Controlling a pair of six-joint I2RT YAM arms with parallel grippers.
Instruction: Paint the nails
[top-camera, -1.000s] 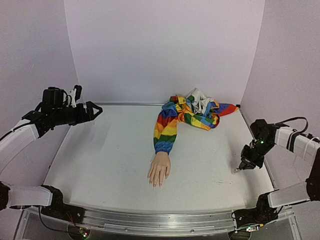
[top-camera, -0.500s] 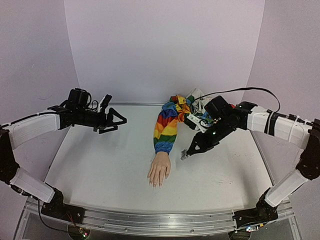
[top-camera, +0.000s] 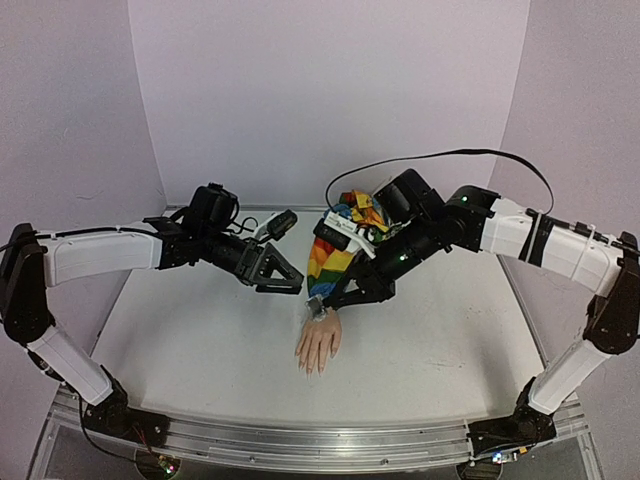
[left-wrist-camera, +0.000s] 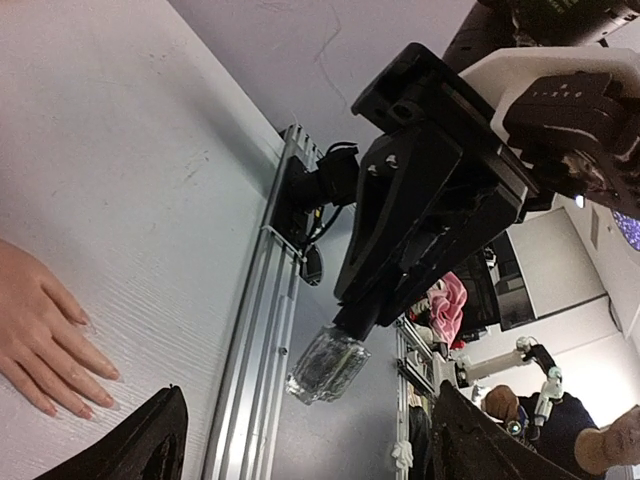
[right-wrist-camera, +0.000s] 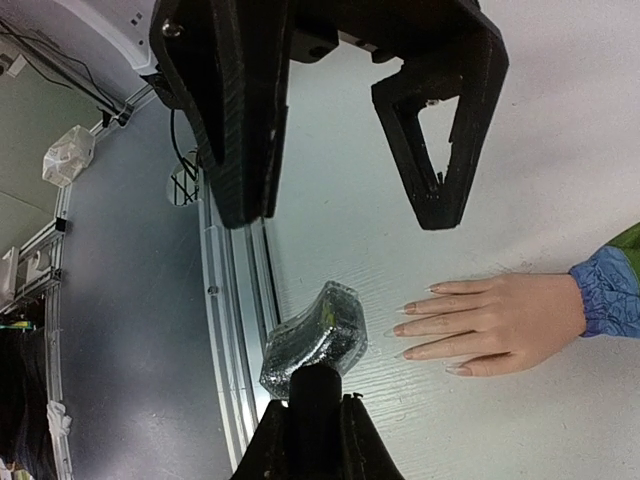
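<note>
At mid-table lies the hand, palm down, fingers toward the near edge, its rainbow sleeve trailing back. Its nails look pale. The right gripper is clamped on the black cap of a small glass bottle, which hangs cap-up in the air close to the hand without touching it. Its glass glints silvery, and I cannot tell what is inside. The left gripper hovers just beside the bottle with its jaws spread wide and nothing between them. The table is white.
</note>
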